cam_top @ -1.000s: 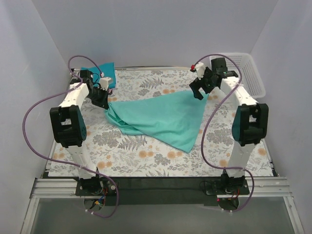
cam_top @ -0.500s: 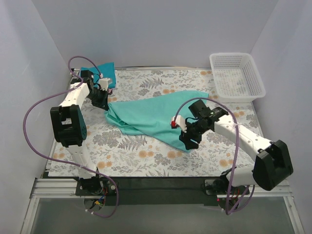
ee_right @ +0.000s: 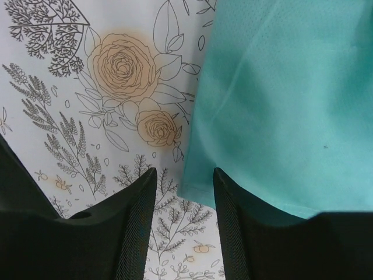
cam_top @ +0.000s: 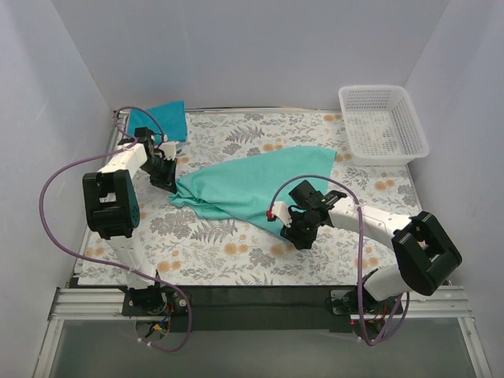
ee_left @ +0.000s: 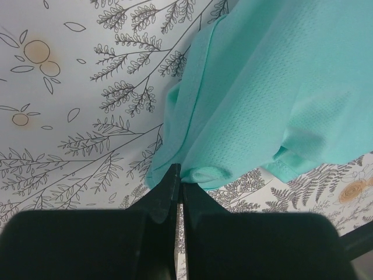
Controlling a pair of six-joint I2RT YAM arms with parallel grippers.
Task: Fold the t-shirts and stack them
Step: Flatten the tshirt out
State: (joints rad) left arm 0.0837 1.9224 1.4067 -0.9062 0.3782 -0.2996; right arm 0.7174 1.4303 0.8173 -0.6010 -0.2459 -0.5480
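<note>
The sea-green t-shirt point(cam_top: 252, 185) lies spread across the middle of the desk point(cam_top: 213, 244). The left hand point(cam_top: 168, 178) is clenched on its 9 o'clock corner. The right hand point(cam_top: 295, 235), jaws apart, straddles its 5 o'clock hem. The darker teal t-shirt point(cam_top: 161, 120) lies at 11 o'clock.

Plain pale walls point(cam_top: 252, 47) box in a table point(cam_top: 213, 252) with a grey-and-orange floral-print top, evenly lit.
</note>
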